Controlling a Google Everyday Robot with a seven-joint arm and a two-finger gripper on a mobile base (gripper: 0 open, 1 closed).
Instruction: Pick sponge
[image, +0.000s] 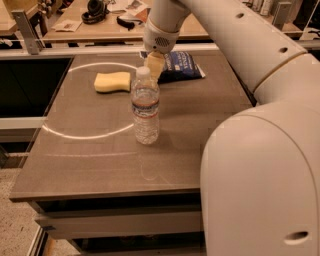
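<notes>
The sponge (112, 82), a pale yellow foam block with wavy sides, lies flat on the grey table (90, 160) at the back left. My gripper (154, 65), with pale yellow blocky fingers, hangs from the white arm above the table, just right of the sponge and behind the cap of a clear water bottle (145, 107). The gripper is apart from the sponge and holds nothing that I can see.
The water bottle stands upright mid-table, in front of the gripper. A dark blue snack bag (181, 65) lies at the back, right of the gripper. The robot's white body (260, 175) fills the right side. A cluttered bench (100, 20) stands behind.
</notes>
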